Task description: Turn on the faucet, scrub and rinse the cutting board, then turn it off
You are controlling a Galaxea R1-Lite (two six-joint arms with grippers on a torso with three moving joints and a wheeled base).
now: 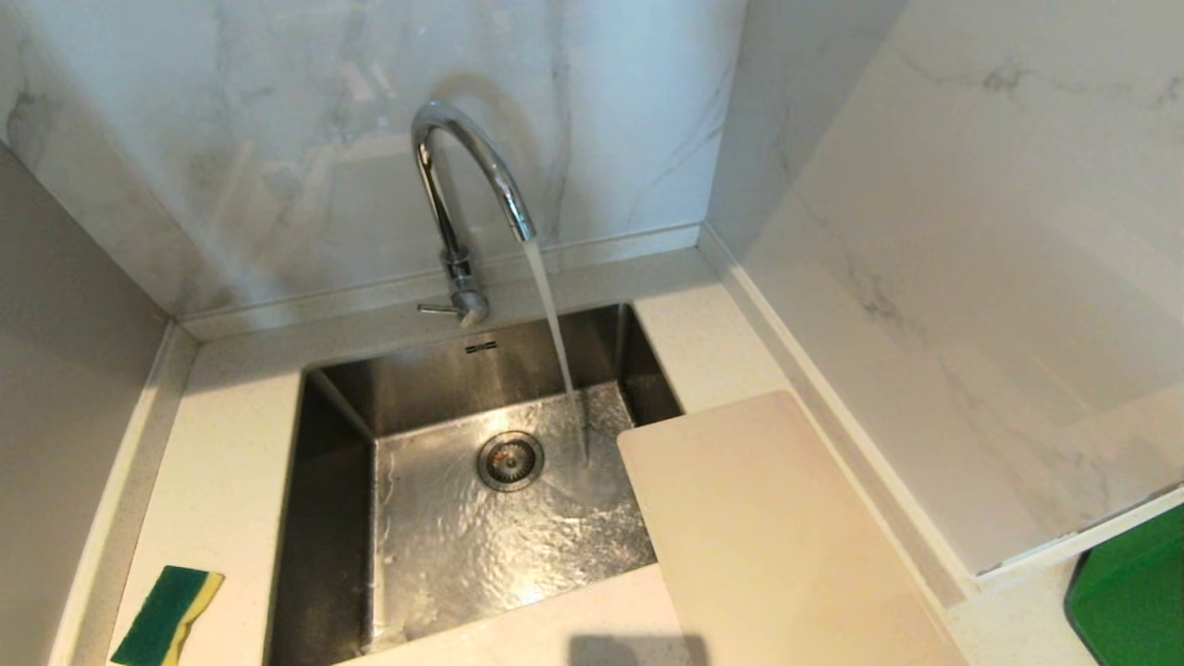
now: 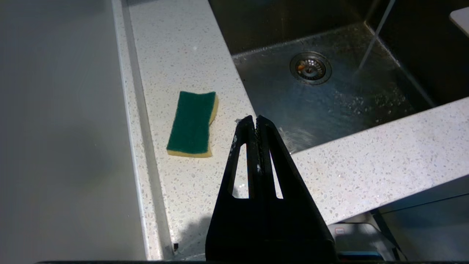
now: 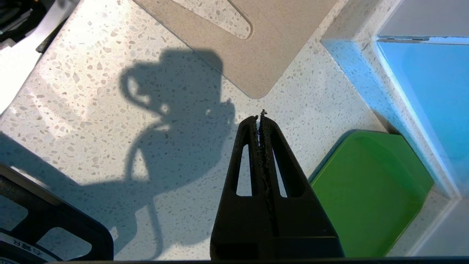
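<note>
Now cream cutting board [image 1: 777, 536] lies flat, corner over sink [image 1: 333, 435].

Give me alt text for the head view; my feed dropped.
Water runs from the faucet into the steel sink, landing right of the drain. The cutting board lies flat on the counter to the right, one corner overhanging the basin; a sponge sits on the counter at left. Neither arm shows.

Right gripper [image 3: 259, 119], jaws closed and empty, hangs over the speckled table [image 3: 91, 91] between the beige cutting board [image 3: 253, 55] and a green board [image 3: 370, 187].
</note>
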